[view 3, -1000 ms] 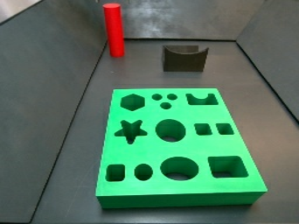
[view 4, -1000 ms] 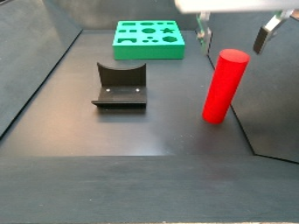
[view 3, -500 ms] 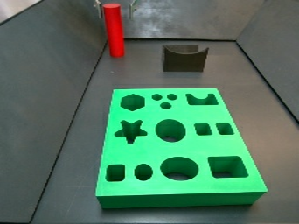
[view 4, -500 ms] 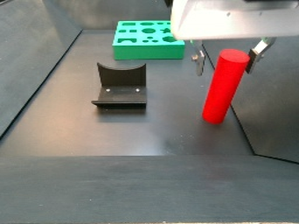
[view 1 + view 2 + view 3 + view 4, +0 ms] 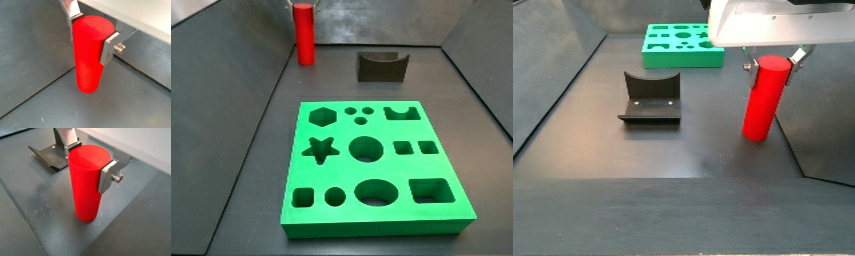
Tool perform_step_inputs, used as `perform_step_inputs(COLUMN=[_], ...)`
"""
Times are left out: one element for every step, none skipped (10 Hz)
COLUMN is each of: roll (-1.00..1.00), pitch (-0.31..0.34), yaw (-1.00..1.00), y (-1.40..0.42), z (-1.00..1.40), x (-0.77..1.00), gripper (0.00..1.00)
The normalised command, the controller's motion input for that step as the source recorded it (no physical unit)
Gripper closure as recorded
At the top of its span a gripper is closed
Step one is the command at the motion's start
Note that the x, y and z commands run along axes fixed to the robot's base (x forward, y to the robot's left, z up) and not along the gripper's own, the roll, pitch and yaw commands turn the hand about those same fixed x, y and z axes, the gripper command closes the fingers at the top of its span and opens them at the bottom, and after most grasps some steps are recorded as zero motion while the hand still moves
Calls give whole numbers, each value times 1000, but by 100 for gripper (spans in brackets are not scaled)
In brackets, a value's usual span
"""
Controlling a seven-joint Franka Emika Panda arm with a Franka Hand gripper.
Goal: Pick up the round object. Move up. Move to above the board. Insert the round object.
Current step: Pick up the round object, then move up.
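The round object is a tall bright red cylinder peg (image 5: 763,105) standing upright on the dark floor near the grey wall; it also shows in a side view (image 5: 303,40) at the far corner. My gripper (image 5: 774,62) is down over the peg's top, and in both wrist views (image 5: 91,31) (image 5: 88,162) the silver fingers (image 5: 110,46) press against opposite sides of the peg (image 5: 87,60) (image 5: 85,188). The peg's foot still rests on the floor. The green board (image 5: 338,215) (image 5: 680,55) with shaped holes lies flat well away from the gripper.
The dark fixture (image 5: 381,66) (image 5: 649,100) (image 5: 50,155) with a curved notch stands on the floor off to one side of the peg. Grey walls (image 5: 827,120) enclose the floor, one close beside the peg.
The gripper has come down over the peg's top and its fingers have closed in from both sides onto it. The peg still stands in about the same spot.
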Motion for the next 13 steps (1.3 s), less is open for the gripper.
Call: perform_step_inputs(roll=[0, 0, 0, 0, 0, 0, 0, 0, 0, 0, -3, 0, 7], pitch=[0, 0, 0, 0, 0, 0, 0, 0, 0, 0, 20, 37, 46], yaw=[0, 0, 0, 0, 0, 0, 0, 0, 0, 0, 16, 14, 11], y=[0, 0, 0, 0, 0, 0, 0, 0, 0, 0, -1, 3, 10], z=[0, 0, 0, 0, 0, 0, 0, 0, 0, 833, 789, 680, 539], x=[0, 0, 0, 0, 0, 0, 0, 0, 0, 0, -16, -20, -12], gripper=[100, 100, 100, 100, 100, 100, 100, 100, 100, 100, 100, 100, 100])
